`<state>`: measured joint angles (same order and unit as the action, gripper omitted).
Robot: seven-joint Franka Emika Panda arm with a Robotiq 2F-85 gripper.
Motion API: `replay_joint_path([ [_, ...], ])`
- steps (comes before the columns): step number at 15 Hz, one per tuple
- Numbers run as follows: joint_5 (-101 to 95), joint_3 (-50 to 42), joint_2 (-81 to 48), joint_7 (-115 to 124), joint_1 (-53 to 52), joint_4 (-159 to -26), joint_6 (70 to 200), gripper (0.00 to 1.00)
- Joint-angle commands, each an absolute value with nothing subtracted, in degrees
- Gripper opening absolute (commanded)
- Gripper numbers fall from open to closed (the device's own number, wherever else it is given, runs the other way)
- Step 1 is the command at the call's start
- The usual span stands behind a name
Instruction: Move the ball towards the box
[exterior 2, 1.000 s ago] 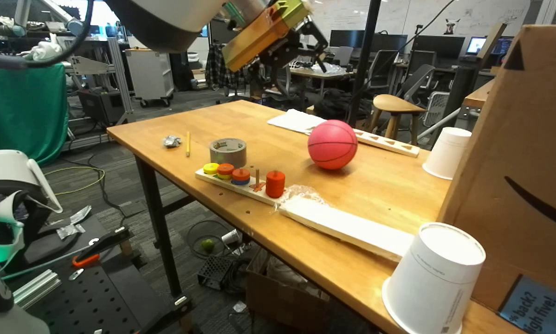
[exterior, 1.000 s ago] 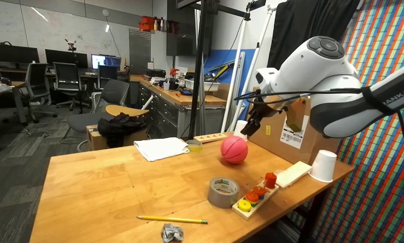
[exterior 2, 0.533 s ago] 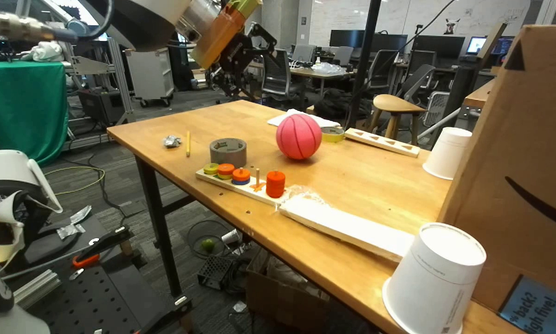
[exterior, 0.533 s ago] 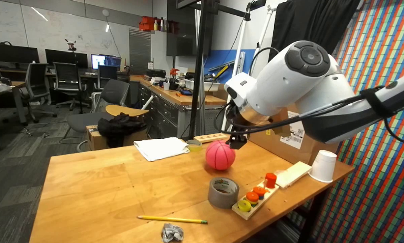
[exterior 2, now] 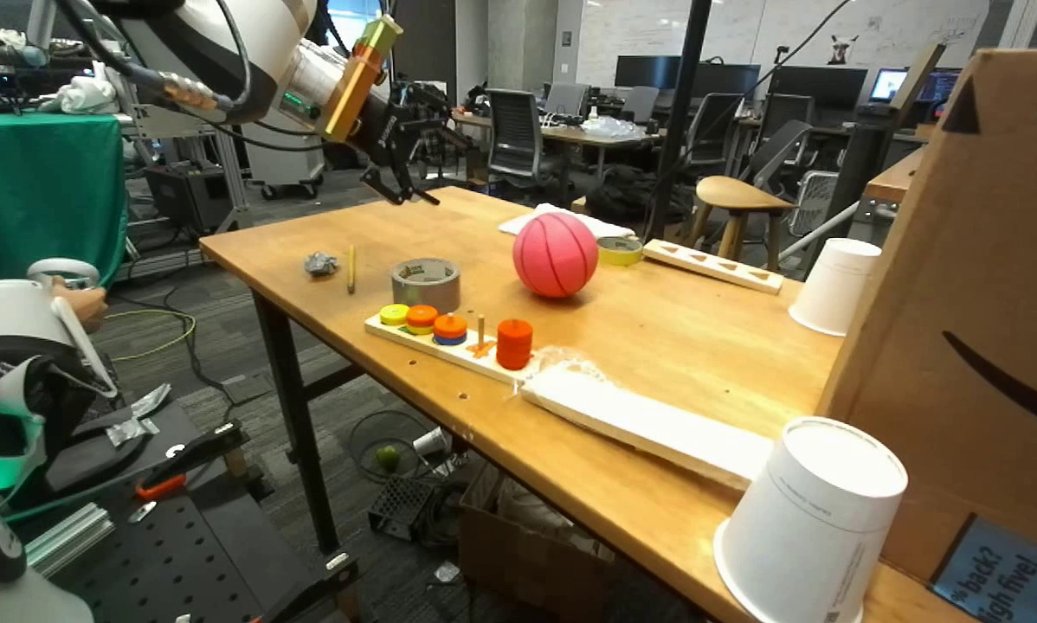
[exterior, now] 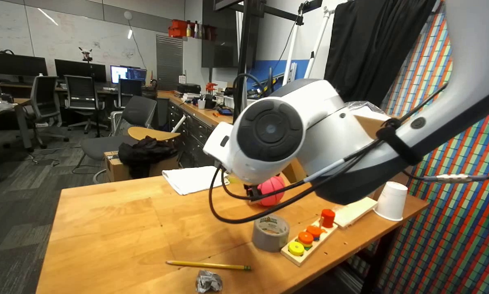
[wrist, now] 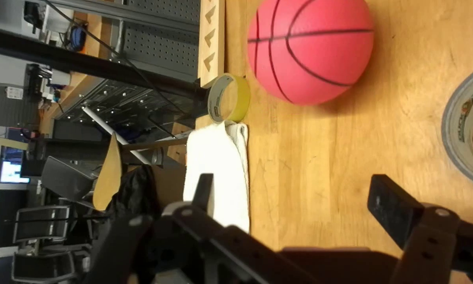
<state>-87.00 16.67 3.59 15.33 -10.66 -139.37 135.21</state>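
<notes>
Two black fingers of the dark jointed gripper stand wide apart, higher than the round grey tape roll. Near that roll rests the pink-red rubber ball — and well apart from the roll, the large brown cardboard box.

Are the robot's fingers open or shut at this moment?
Open. In the wrist view the fingers stand wide apart, tabletop showing between them, and the ball lies beyond, not between them.
</notes>
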Motion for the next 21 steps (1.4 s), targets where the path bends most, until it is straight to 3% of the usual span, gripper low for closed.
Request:
replay_joint_path([
  [1, -78.5, 16.5, -6.1, 5.3, -13.3, -128.8, 129.1, 1.00],
  [5, -65.9, 16.3, -12.6, -5.8, -14.0, -119.1, 122.7, 1.00],
  [10, -65.1, 13.4, -16.6, -13.7, -12.9, -110.4, 115.3, 1.00],
  [21, -49.3, 9.1, -26.0, -24.2, -7.3, -98.2, 111.7, 1.00],
])
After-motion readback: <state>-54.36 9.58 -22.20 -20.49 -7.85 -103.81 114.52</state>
